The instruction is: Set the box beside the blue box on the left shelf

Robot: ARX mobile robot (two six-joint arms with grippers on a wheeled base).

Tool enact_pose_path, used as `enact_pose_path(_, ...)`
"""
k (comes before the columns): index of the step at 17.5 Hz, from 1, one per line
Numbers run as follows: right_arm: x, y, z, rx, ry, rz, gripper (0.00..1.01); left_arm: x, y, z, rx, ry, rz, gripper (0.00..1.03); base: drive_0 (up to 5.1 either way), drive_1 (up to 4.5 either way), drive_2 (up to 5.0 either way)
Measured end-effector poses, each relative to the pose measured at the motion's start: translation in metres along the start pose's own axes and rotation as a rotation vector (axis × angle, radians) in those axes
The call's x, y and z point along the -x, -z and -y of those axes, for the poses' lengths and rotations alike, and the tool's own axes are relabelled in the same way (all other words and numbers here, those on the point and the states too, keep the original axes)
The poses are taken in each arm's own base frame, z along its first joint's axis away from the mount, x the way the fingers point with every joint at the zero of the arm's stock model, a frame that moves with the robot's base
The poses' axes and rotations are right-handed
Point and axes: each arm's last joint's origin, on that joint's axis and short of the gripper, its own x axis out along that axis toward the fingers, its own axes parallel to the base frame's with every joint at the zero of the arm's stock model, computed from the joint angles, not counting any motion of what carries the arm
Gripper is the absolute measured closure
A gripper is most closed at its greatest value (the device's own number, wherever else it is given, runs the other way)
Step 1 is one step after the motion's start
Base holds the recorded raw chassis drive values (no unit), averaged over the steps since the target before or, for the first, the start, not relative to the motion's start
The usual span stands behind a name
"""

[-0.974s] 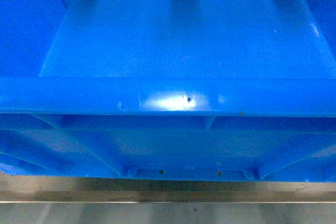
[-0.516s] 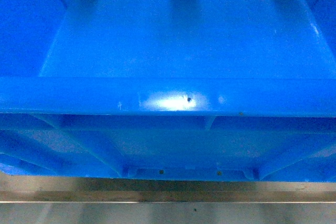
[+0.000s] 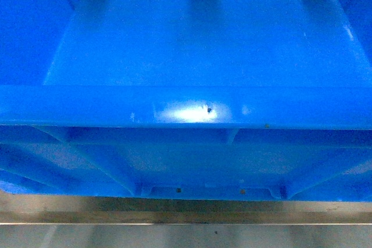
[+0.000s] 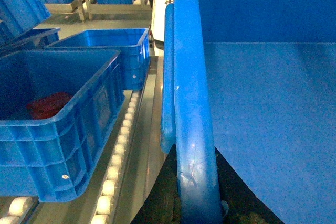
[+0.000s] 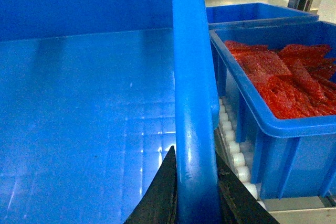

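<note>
Straddling opposite side rims, left fingers [image 4: 202, 203] and right fingers [image 5: 195, 192] clamp the box [image 3: 203, 45], which sits above the left shelf [image 4: 118, 161] rollers between a red-filled crate [image 5: 278, 93] and another crate [image 4: 58, 119].

I'm seeing everything tinted heavily blue and slightly soft. Overhead light is glaring white on the box [image 3: 186, 108] rim at centre. In the right wrist view, reflections are streaking the box floor [image 5: 89, 124]; brightness is blowing out toward one o'clock.
</note>
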Motion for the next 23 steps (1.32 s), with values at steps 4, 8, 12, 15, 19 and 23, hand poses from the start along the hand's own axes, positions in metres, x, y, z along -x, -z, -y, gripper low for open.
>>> enact_pose_path(4,0.000,0.000,0.000,0.000,0.000,0.000,0.92,0.000,0.000,0.000,0.000,-0.003,-0.002,0.95,0.0,0.00,0.0)
enact_pose_path(8,-0.001,0.004,-0.004,0.060,0.102,-0.075,0.92,-0.001,0.003,0.005,-0.013,-0.082,-0.097,0.95,0.0,0.00,0.0)
enact_pose_path(12,-0.018,-0.001,-0.004,0.057,0.090,-0.109,0.92,-0.021,0.003,0.001,-0.008,-0.082,-0.105,0.95,0.0,0.00,0.0)
enact_pose_path(15,-0.061,-0.006,-0.001,0.046,0.048,-0.176,0.92,-0.065,0.003,-0.007,-0.012,-0.081,-0.136,0.95,0.0,0.00,0.0)
enact_pose_path(19,-0.136,-0.005,-0.003,0.043,0.040,-0.255,0.92,-0.139,0.012,-0.007,-0.016,-0.084,-0.233,0.95,0.0,0.00,0.0)
enact_pose_path(23,-0.184,0.015,-0.002,0.043,0.056,-0.337,0.92,-0.172,0.034,-0.004,-0.024,-0.086,-0.309,0.95,0.0,0.00,0.0)
